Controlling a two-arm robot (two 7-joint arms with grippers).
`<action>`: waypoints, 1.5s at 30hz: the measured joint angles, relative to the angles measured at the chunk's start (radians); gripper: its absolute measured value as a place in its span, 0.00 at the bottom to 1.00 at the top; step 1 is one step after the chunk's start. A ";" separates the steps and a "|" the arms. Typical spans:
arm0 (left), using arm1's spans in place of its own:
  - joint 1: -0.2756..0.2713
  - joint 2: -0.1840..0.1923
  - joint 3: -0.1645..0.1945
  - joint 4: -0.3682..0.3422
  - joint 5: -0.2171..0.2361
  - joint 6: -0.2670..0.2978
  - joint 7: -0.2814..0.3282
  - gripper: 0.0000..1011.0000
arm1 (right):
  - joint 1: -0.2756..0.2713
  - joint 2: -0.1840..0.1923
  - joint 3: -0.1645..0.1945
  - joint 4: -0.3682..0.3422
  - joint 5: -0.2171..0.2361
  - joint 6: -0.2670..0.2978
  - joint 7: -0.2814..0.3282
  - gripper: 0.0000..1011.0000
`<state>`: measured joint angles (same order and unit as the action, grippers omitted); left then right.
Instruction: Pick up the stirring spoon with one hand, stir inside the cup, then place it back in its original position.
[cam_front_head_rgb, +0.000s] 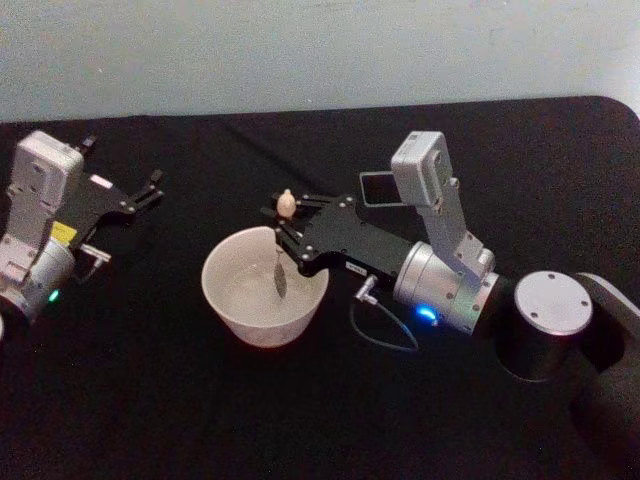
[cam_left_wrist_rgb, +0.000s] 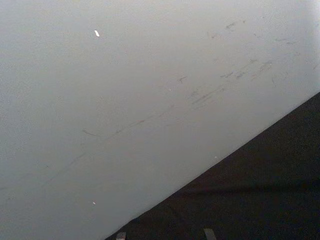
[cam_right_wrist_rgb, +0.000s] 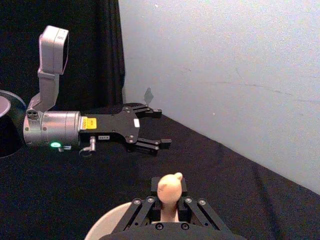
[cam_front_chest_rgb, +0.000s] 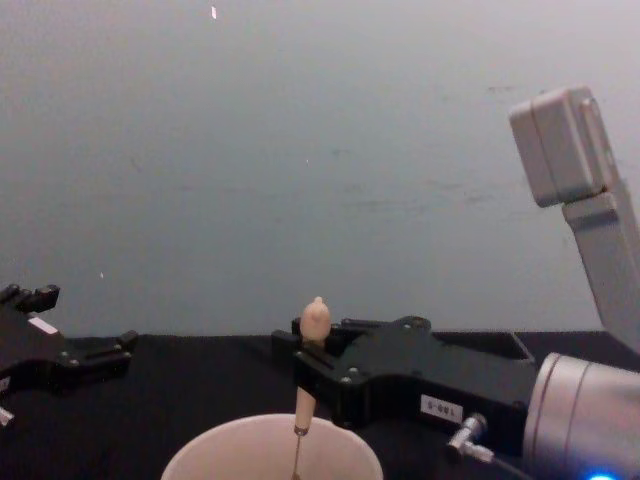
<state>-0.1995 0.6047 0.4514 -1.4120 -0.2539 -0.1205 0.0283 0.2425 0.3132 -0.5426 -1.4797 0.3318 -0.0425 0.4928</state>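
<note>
Nearest, one cup (cam_front_head_rgb: 262, 328) on the black table (cam_front_head_rgb: 150, 400). Over it, right gripper (cam_front_head_rgb: 284, 228) pinched narrow on the one stirring spoon (cam_front_head_rgb: 286, 205), bowl down inside. Behind, one dark square holder (cam_front_head_rgb: 378, 188). Far left, left gripper (cam_front_head_rgb: 150, 190) spread wide, empty.

A black cloth (cam_front_head_rgb: 150, 400) covers the table surface. A pale grey-blue wall (cam_front_head_rgb: 300, 50) rises directly behind the table's far edge. Thin dark scuff marks (cam_left_wrist_rgb: 210, 95) cross the wall. A black curtain (cam_right_wrist_rgb: 107, 50) hangs in folds beside the wall.
</note>
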 joint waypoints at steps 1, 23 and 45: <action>0.000 0.000 0.000 0.000 0.000 0.000 0.000 0.99 | -0.002 0.001 0.001 -0.002 0.001 0.001 0.001 0.17; 0.000 0.000 0.000 0.000 0.000 0.000 0.000 0.99 | -0.008 0.021 0.013 -0.052 0.024 0.010 0.018 0.17; 0.000 0.000 0.000 0.000 0.000 0.000 0.000 0.99 | 0.028 0.072 0.048 -0.204 0.080 0.027 0.016 0.17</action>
<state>-0.1995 0.6047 0.4514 -1.4120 -0.2539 -0.1205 0.0283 0.2702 0.3852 -0.4941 -1.6839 0.4119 -0.0157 0.5087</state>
